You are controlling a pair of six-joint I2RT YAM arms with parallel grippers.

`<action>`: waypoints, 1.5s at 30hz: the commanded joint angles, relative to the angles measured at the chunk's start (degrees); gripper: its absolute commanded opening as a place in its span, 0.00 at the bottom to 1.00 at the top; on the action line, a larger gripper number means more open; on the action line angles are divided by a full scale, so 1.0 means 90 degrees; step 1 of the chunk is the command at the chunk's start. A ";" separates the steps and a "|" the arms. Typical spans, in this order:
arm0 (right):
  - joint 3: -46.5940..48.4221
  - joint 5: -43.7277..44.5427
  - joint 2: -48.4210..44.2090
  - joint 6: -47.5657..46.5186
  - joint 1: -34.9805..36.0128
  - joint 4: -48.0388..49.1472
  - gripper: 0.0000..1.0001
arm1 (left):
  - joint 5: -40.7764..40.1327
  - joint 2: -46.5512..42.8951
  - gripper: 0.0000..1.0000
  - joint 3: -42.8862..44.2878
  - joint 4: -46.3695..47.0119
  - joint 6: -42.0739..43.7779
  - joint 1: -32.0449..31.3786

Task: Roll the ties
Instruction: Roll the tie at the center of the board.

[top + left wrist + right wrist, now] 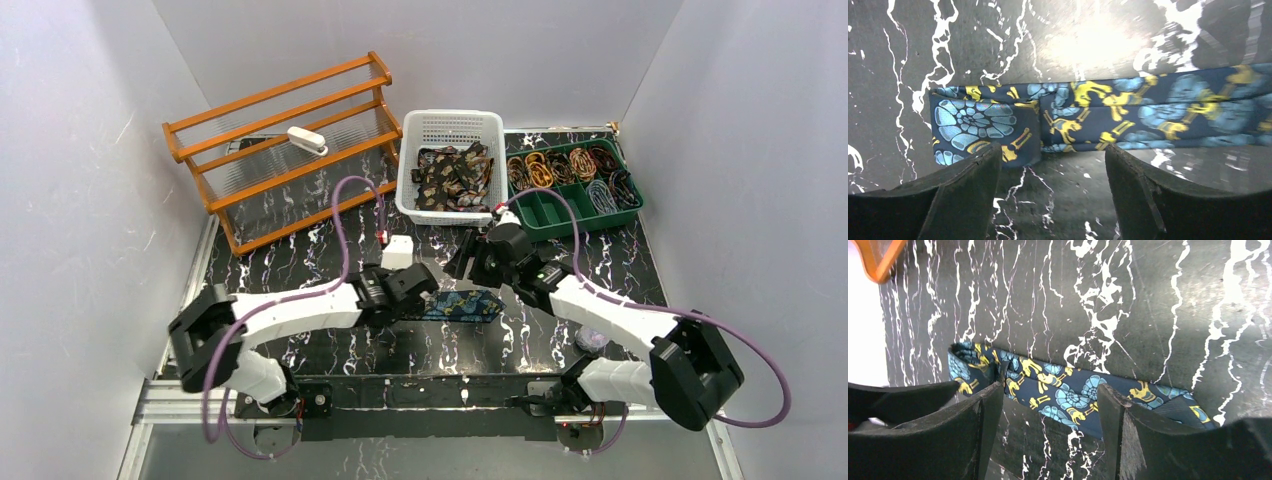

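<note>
Two grippers with matte black, wedge-shaped fingers hang low over one necktie, both with jaws released and nothing between them: the left gripper (pixel 1052 159) at the tie's folded end and the right gripper (pixel 1049 390) over its middle. That dark blue woven tie with teal flowers and gold animal figures lies flat and straight near the middle of the glossy black marble-look table with white veins (pixel 625 265). One end is doubled back on itself into a short flap; its far end is cut off in the left wrist view, and the left arm covers part of it from above. Behind it a white perforated plastic basket (pixel 450 122) holds a loose heap of dark brown and tan ties (pixel 455 178), too tangled to count. Beside the basket, a green plastic compartment tray (pixel 545 212) carries small coiled ties (pixel 572 163) along its back row. An orange wooden slatted rack (pixel 290 140) stands at the back left with a small white object (pixel 306 141) on it, its kind unclear. A white block (pixel 397 252) sits near the left gripper. Thin purple cables (pixel 340 235) loop off both arms. Plain white walls (pixel 80 200) enclose the table on three sides.
</note>
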 commanded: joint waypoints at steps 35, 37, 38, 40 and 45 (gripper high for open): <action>0.2474 -0.1674 0.3851 -0.0342 0.1410 0.0405 0.49 | 0.3430 -0.4956 0.84 -0.3475 0.1489 0.0229 0.4581; 0.2505 -0.1566 0.3957 -0.0443 0.1370 0.0180 0.43 | 0.3609 -0.4923 0.84 -0.3577 0.1680 0.0264 0.4581; 0.2505 -0.1613 0.4012 -0.0496 0.1356 0.0134 0.38 | 0.3731 -0.4902 0.84 -0.3631 0.1771 0.0263 0.4581; 0.2537 -0.1599 0.4081 -0.0564 0.1345 -0.0003 0.36 | 0.3846 -0.4865 0.84 -0.3729 0.1962 0.0249 0.4581; 0.2486 -0.1742 0.4153 -0.0676 0.1343 -0.0017 0.36 | 0.4249 -0.4783 0.83 -0.4062 0.2551 0.0109 0.4581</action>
